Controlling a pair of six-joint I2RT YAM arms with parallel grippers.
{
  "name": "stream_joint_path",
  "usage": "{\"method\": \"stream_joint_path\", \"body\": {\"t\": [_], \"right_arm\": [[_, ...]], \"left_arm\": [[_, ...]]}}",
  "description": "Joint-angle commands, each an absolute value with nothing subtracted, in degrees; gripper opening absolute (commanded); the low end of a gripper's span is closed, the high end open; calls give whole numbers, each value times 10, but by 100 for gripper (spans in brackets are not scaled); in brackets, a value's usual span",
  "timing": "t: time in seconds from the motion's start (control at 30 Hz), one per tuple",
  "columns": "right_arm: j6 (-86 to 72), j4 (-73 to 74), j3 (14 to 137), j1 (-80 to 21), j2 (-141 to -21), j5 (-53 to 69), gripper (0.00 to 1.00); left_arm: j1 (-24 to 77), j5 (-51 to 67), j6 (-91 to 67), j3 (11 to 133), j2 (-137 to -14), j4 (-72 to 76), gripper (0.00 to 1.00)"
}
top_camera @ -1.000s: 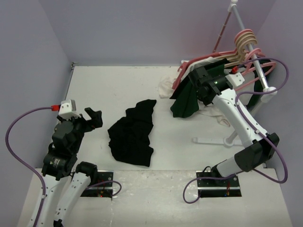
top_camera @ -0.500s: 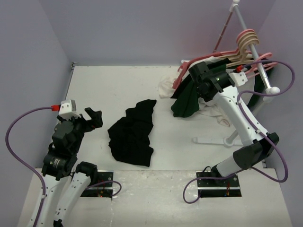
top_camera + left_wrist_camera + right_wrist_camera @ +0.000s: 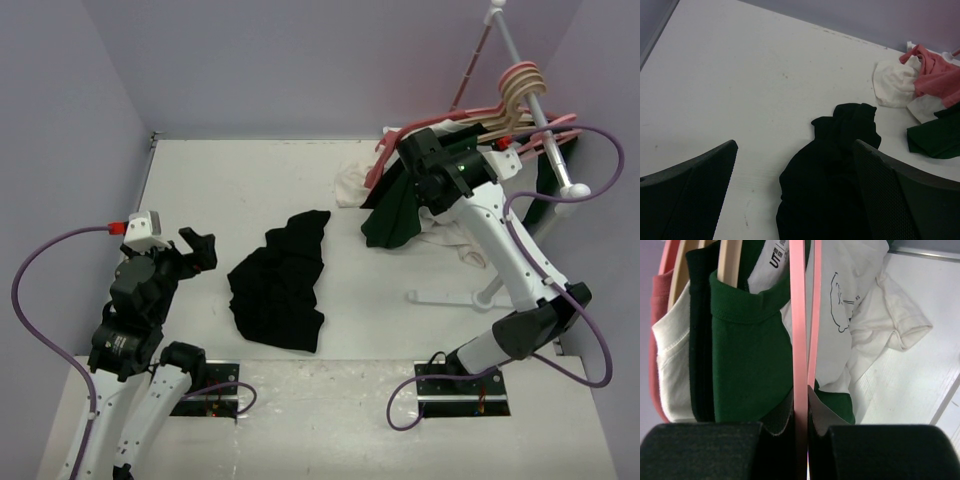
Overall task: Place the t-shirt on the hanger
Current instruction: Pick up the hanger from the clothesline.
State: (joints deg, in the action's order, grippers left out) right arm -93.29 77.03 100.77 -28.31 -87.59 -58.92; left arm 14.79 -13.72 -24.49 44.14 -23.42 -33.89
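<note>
The black t-shirt (image 3: pixel 280 282) lies crumpled on the table's middle, also in the left wrist view (image 3: pixel 835 175). My left gripper (image 3: pixel 198 248) is open and empty, left of the shirt, above the table. My right gripper (image 3: pixel 418 160) is up at the rack, shut on a bar of the pink hanger (image 3: pixel 799 340). In the top view the pink hanger (image 3: pixel 545 125) shows by the rail, partly hidden behind the arm and hung clothes.
A white clothes rack (image 3: pixel 535 110) stands at the back right with cream hangers (image 3: pixel 515 85), a dark green shirt (image 3: pixel 395 215), and red and white garments (image 3: pixel 350 180) hanging or draped. Its base (image 3: pixel 450 297) rests on the table. Purple walls surround.
My right gripper has risen slightly and shifted right at the rack, still on the pink hanger. The left arm and the black t-shirt have not moved.
</note>
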Motion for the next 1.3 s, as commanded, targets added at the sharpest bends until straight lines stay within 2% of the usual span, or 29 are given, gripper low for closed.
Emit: {"method": "stream_joint_path", "body": {"t": [0.0, 0.7, 1.27], "right_arm": [[-923, 865, 1046, -293, -858, -647, 0], [-839, 866, 1043, -331, -825, -704, 0], [-908, 867, 914, -389, -745, -671, 0]], "left_arm": [[152, -145, -246, 439, -227, -316, 100], [153, -141, -246, 439, -238, -316, 100], [157, -138, -245, 439, -239, -316, 100]]}}
